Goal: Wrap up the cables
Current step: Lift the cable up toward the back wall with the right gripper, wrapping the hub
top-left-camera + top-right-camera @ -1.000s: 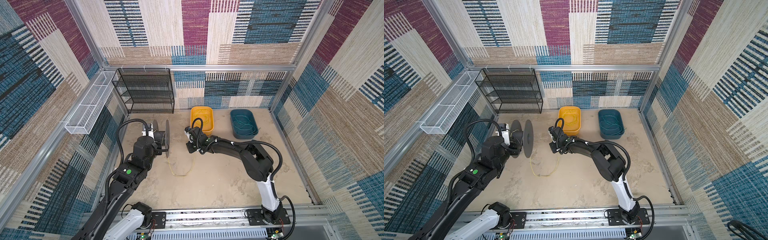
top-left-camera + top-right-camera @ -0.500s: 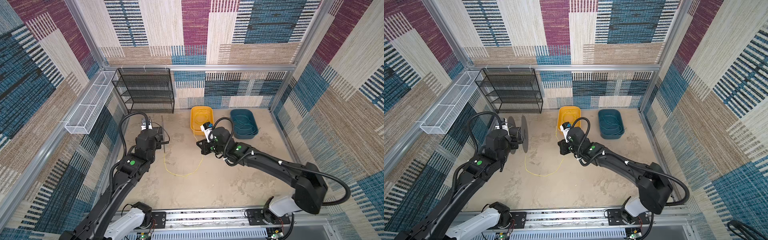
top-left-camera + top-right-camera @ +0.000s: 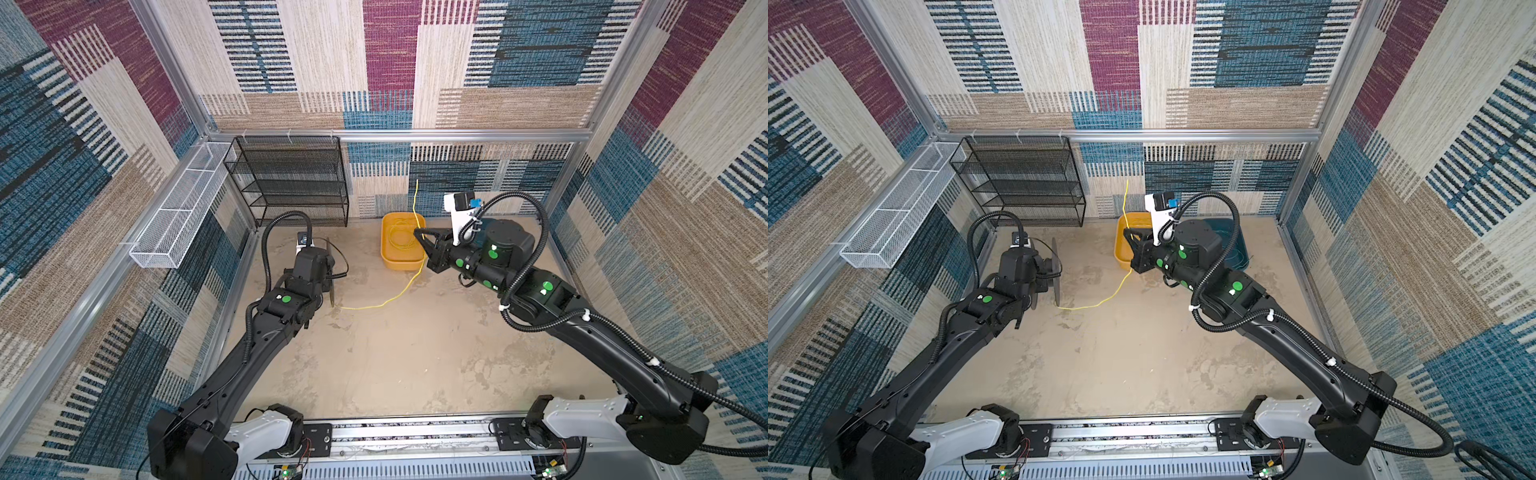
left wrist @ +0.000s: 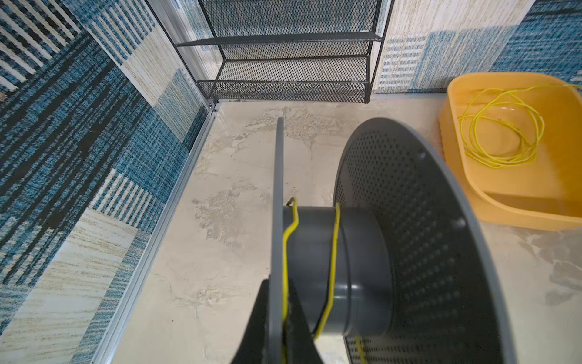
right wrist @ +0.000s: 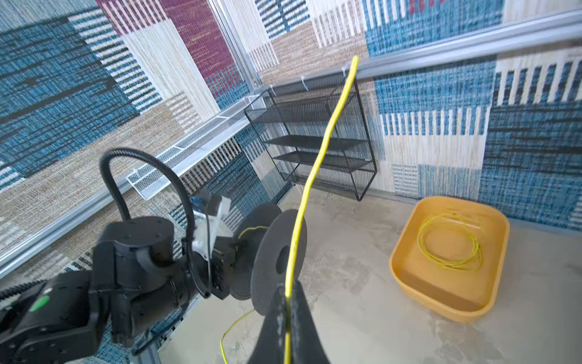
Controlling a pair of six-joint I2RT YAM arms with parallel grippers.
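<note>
A thin yellow cable (image 3: 384,300) runs from a grey spool (image 3: 331,272) at the left across the floor and up to my right gripper (image 3: 420,235). That gripper is shut on the cable (image 5: 327,141), whose free end sticks up past the fingertips. My left gripper (image 4: 278,331) is shut on the spool's thin flange (image 4: 277,201), pinching a strand of cable against it. One turn of cable (image 4: 334,252) lies round the hub. In both top views the spool (image 3: 1054,270) stands on edge. A second yellow cable (image 4: 500,135) lies coiled in the yellow tub (image 4: 504,217).
The yellow tub (image 3: 401,264) sits at the back middle, just behind my right gripper. A teal tub (image 3: 1237,249) is mostly hidden behind the right arm. A black mesh shelf (image 3: 291,178) stands at the back left, with a white wire basket (image 3: 178,212) on the left wall.
My right gripper has pulled back to the right and risen with the cable, drawing the floor loop out into a long line. The left arm has turned the spool nearly edge-on to the top views.
</note>
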